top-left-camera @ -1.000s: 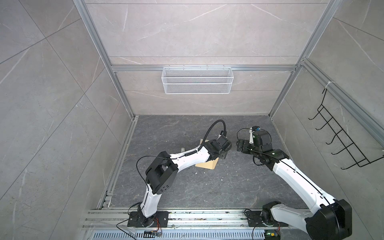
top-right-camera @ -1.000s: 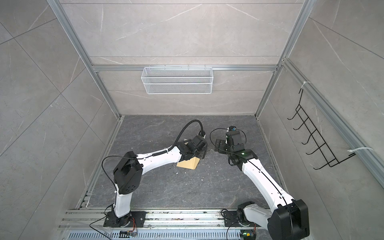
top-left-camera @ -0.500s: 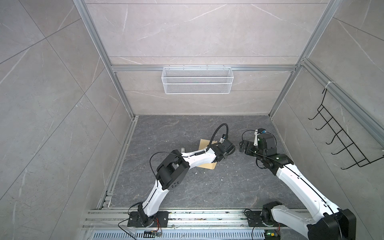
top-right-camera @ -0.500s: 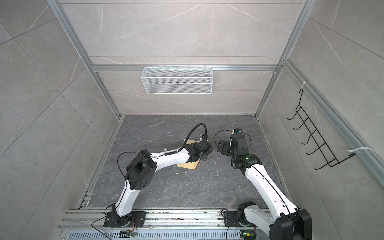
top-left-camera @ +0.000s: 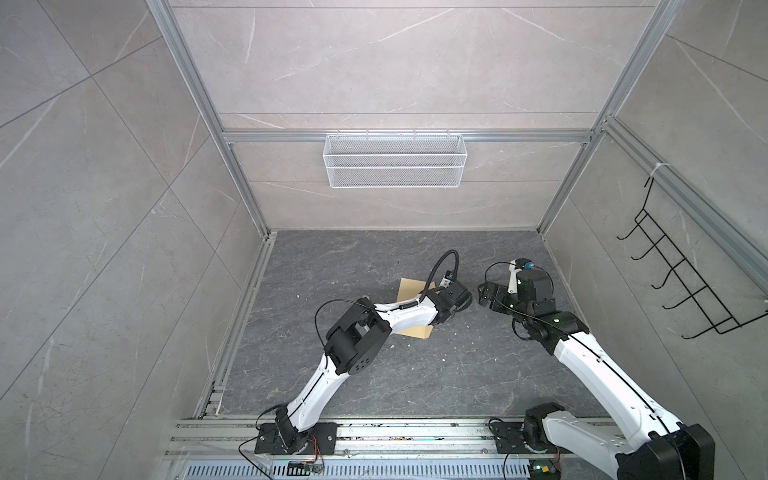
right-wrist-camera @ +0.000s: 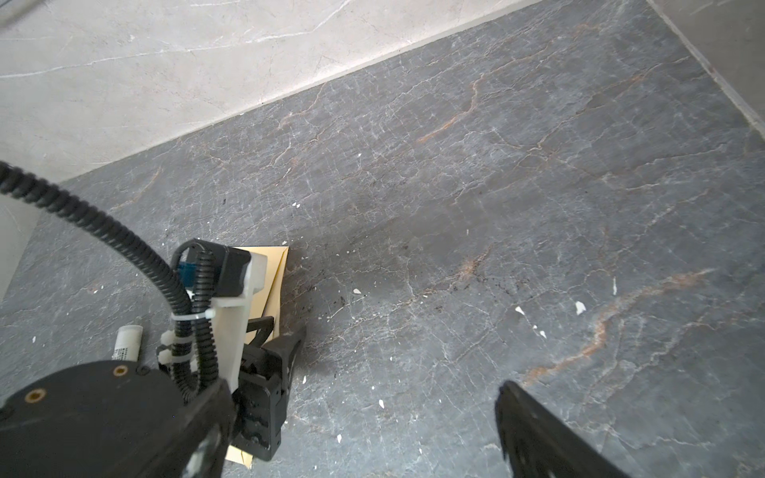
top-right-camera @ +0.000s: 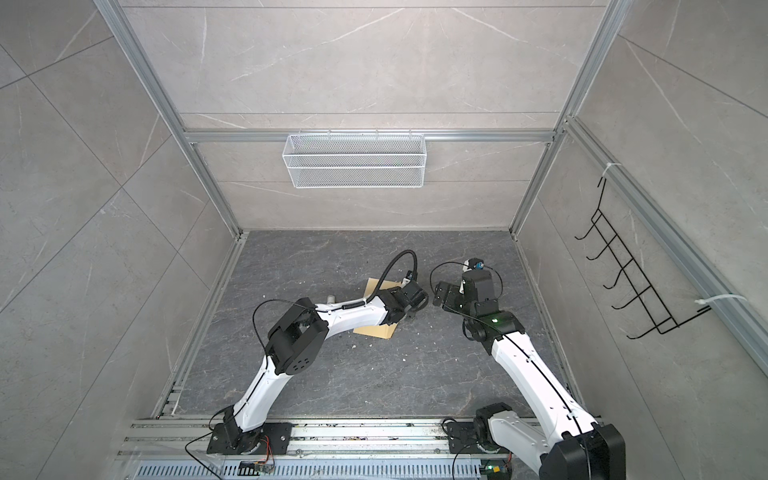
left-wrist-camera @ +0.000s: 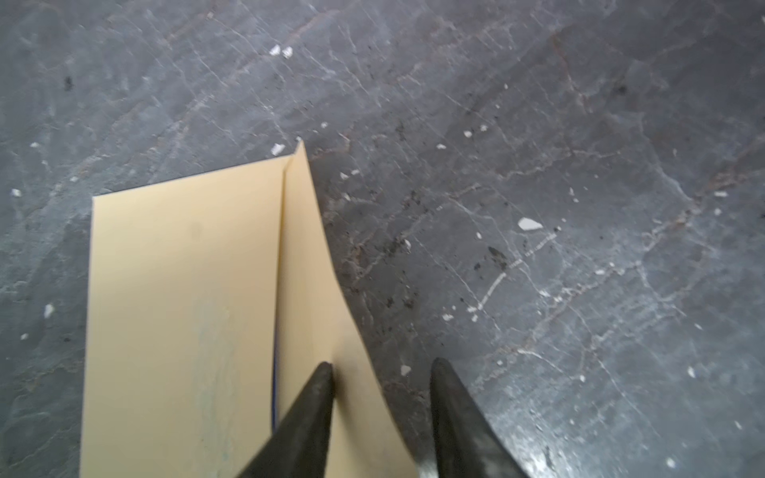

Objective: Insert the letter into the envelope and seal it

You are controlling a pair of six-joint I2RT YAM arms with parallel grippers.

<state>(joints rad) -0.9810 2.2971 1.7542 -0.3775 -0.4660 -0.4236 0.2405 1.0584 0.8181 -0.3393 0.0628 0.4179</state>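
The envelope (left-wrist-camera: 178, 310) lies on the floor (left-wrist-camera: 538, 165), the letter (left-wrist-camera: 274, 389) showing as a blue sliver inside. The left gripper (left-wrist-camera: 381, 366), part open, straddles the edge of the flap (left-wrist-camera: 308, 269); the right gripper (top-left-camera: 484, 295) gapes empty. Print on the glue stick (right-wrist-camera: 127, 341) is too small to read.

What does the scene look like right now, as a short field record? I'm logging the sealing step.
envelope: flat on the table, flap open, not sealed
letter: only a thin blue edge shows at the envelope's mouth
left gripper: open, straddling the flap's edge
right gripper: open, empty, apart from the envelope
glue stick: lying on the table beside the left arm
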